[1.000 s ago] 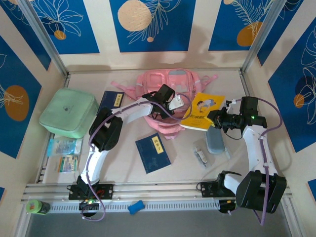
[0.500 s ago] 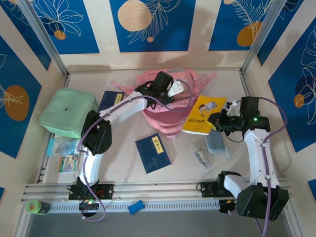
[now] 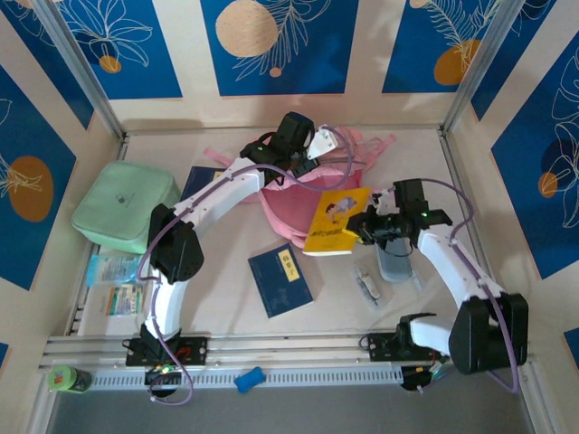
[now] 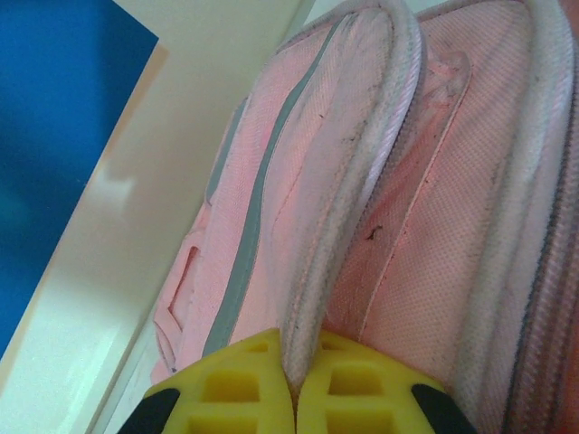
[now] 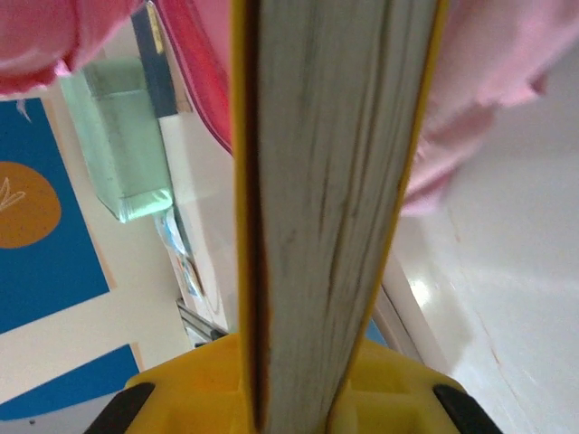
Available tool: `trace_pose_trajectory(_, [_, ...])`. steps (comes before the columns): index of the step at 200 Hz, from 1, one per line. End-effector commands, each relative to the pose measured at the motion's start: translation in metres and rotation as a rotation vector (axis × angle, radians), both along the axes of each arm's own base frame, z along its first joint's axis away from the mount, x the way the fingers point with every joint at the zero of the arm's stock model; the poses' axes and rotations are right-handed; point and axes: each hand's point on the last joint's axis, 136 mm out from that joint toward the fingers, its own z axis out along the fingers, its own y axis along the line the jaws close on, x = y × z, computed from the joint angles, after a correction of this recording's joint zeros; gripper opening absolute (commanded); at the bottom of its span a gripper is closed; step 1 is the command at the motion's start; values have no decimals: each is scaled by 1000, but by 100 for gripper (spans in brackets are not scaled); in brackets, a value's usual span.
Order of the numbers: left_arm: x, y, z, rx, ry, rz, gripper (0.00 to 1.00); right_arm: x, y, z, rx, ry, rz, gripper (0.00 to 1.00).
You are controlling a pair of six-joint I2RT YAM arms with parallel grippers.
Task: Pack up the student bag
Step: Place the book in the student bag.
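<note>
The student bag (image 3: 291, 201) is a pink backpack lying at the back middle of the table. My left gripper (image 3: 312, 145) is shut on its pale zip rim (image 4: 348, 181) and holds that edge up, so the bag's mouth gapes toward the front right. In the left wrist view the rim runs straight between the yellow pads of the left gripper (image 4: 295, 384). My right gripper (image 3: 366, 226) is shut on a yellow book (image 3: 336, 220), held at the bag's mouth. The right wrist view shows the book's page edge (image 5: 335, 181) standing between the right gripper's (image 5: 298, 398) pads, with the pink bag (image 5: 488, 72) just beyond.
A mint green soft case (image 3: 125, 206) sits at the left. A blue book (image 3: 280, 278) lies in front of the bag, another blue book (image 3: 201, 183) under the left arm. A grey pouch (image 3: 395, 264) and a small clear packet (image 3: 368, 285) lie by the right arm. Packets (image 3: 116, 282) lie front left.
The left gripper has pulled the bag's rim up and toward the back. The right gripper has carried the yellow book left, up to the bag's mouth.
</note>
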Motion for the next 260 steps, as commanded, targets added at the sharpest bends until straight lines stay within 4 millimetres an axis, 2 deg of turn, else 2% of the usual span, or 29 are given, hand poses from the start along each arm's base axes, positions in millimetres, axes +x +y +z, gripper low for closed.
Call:
trace_pose_trajectory(1, [-3, -2, 89, -171, -146, -23, 0, 48, 23, 33, 69, -239, -2, 0])
trace_pose_trajectory(47, [-2, -8, 88, -220, -116, -11, 0, 114, 44, 8, 38, -270, -44, 0])
trace_pose_trajectory(72, [2, -6, 89, -223, -121, 6, 0, 142, 57, -4, 17, -292, -42, 0])
trace_pose_trajectory(100, [0, -7, 89, -231, -110, -5, 0, 163, 62, -15, 4, -301, -54, 0])
trace_pose_trajectory(128, [1, -5, 88, -226, -108, -3, 0, 174, 68, -34, -32, -267, -25, 10])
trace_pose_trajectory(141, [1, -4, 87, -227, -107, 0, 0, 178, 69, -42, -26, -258, -18, 20])
trace_pose_trajectory(152, [2, -3, 86, -228, -109, 5, 0, 179, 66, -47, -26, -241, -19, 30])
trace_pose_trajectory(176, [3, -1, 82, -223, -106, 13, 0, 167, 53, -48, -88, -234, -50, 39])
trace_pose_trajectory(190, [4, 0, 80, -221, -104, 18, 0, 155, 43, -47, -119, -227, -70, 45])
trace_pose_trajectory(216, [4, 2, 74, -221, -94, 26, 0, 128, 27, -43, -157, -200, -101, 52])
trace_pose_trajectory(239, [4, 5, 69, -223, -98, 39, 0, 105, 33, -46, -191, -149, -115, 50])
trace_pose_trajectory(260, [3, 3, 67, -229, -84, 39, 0, 92, 53, -56, -191, -121, -122, 33])
